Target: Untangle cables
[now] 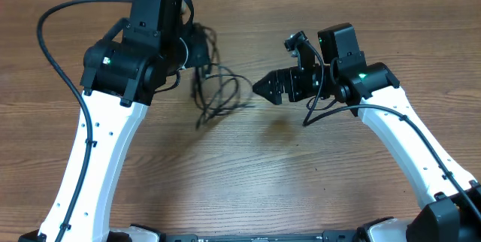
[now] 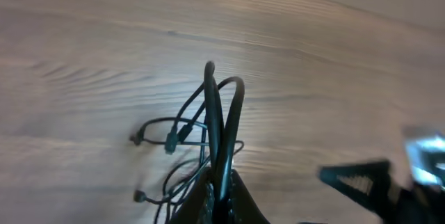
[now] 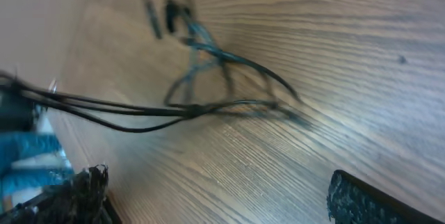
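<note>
Left gripper [image 2: 221,195]: fingers pinched close on a bunch of the cables [image 1: 219,92], with two cords standing up in a narrow loop from between them. The rest of the bundle hangs in loose loops above the wooden table [image 1: 248,174], just right of that gripper, with small plugs [image 2: 170,142] trailing free. Right gripper [image 1: 264,87]: near the right side of the loops but apart from them, fingers spread wide, holding nothing.

You've got two arms built of glossy white links [image 1: 81,178] dotted with small dark screws, bulky matte black joint housings [image 1: 124,65] with tiny green lights [image 1: 106,60], thick black wires [image 1: 41,28] alongside, and black ridged fingers [image 3: 361,200].
</note>
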Motion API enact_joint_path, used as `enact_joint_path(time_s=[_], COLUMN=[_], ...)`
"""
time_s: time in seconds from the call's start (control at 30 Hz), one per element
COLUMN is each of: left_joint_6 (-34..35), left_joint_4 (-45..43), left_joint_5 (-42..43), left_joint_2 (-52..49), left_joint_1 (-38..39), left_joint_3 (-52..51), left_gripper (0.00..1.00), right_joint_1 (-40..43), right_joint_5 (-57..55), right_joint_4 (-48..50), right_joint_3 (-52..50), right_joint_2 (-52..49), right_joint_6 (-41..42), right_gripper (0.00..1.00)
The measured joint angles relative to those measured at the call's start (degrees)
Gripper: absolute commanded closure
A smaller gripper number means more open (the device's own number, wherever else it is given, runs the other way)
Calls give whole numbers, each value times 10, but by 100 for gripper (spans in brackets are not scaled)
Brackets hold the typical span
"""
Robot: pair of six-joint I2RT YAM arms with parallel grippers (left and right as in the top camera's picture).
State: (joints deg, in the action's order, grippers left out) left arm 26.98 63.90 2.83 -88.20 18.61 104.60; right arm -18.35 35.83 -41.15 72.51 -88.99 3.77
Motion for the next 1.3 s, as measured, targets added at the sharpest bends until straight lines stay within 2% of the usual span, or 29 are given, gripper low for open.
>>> enact_joint_path(time_s=[0.33, 0.6, 0.7, 0.9, 1.03, 1.17, 1.3], left_joint_6=[-129, -198, -203, -210, -200, -152, -105], left_joint_4=[-34, -46, -54, -68, -73, -74, -83], left_joint_5=[206, 322, 334, 343, 325, 272, 241], left_joint_2=[0, 0, 0, 0, 0, 0, 0], left_joint_1=[0, 0, 0, 0, 0, 0, 0], left_joint_3=[0, 0, 0, 0, 0, 0, 0], left_gripper=[96, 96, 96, 96, 96, 96, 96], right_joint_1=[0, 0, 0, 0, 0, 0, 0], right_joint_5=[-3, -38, -42, -30, -9, 3, 11], right_joint_4=[2, 5, 2, -26, -53, -63, -67], right_joint_3=[0, 0, 0, 0, 0, 0, 0], right_joint_2=[0, -4, -14, -47, -64, -64, -64], right_joint_6=[-146, -175, -178, -192, -207, -221, -220], right_gripper=[0, 0, 7, 30, 66, 96, 96])
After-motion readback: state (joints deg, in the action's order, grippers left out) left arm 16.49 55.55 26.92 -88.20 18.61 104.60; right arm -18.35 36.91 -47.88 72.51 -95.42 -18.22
